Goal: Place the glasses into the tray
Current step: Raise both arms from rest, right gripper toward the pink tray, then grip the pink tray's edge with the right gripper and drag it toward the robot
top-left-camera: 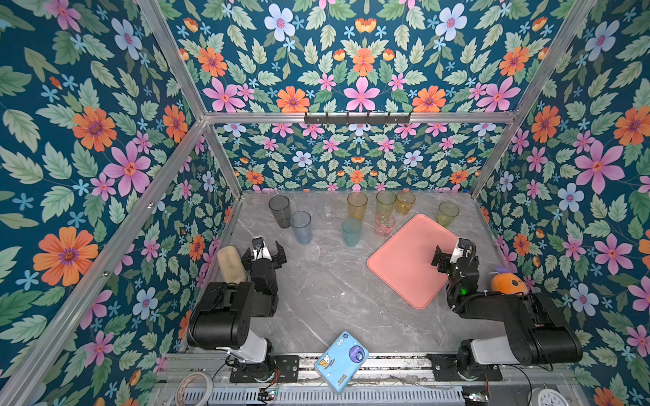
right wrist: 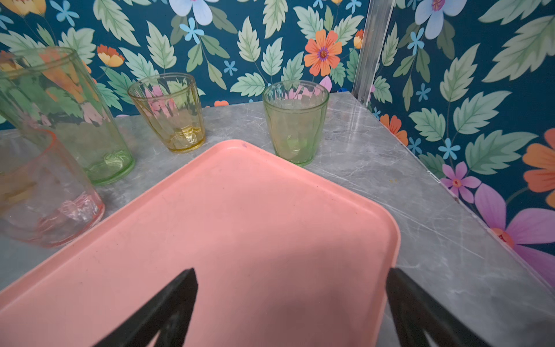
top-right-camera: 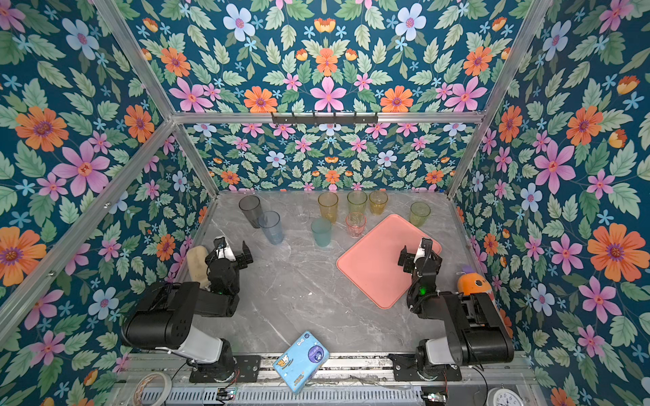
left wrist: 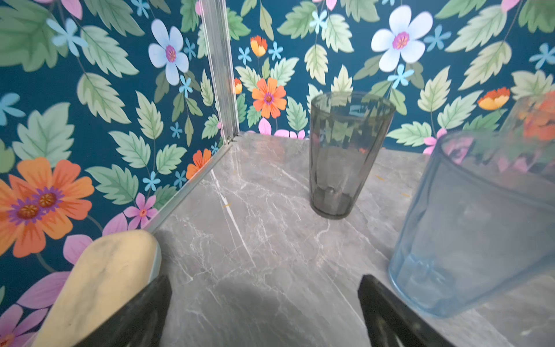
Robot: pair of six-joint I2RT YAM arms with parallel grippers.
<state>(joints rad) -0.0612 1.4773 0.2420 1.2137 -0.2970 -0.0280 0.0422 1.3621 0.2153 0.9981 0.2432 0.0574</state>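
Several translucent glasses stand upright along the back of the marble table: smoky grey (top-left-camera: pixel 280 211), pale blue (top-left-camera: pixel 301 226), clear (top-left-camera: pixel 329 211), orange (top-left-camera: pixel 357 205), teal (top-left-camera: pixel 351 232), pink (top-left-camera: pixel 384 224) and a yellow-green one (top-left-camera: pixel 447 213) behind the tray. The salmon-pink tray (top-left-camera: pixel 397 274) lies turned at an angle on the right with nothing on it. My left gripper (top-left-camera: pixel 263 251) hangs open in front of the blue glass (left wrist: pixel 468 228) and the grey glass (left wrist: pixel 345 156). My right gripper (right wrist: pixel 292 272) hangs open over the tray's right corner (right wrist: pixel 240 210), holding nothing.
A beige sponge-like block (top-left-camera: pixel 230 263) leans by the left wall beside my left gripper. A blue cartoon packet (top-left-camera: pixel 341 360) lies at the front edge. An orange toy (top-left-camera: pixel 508 283) sits by the right wall. Flowered walls close in three sides.
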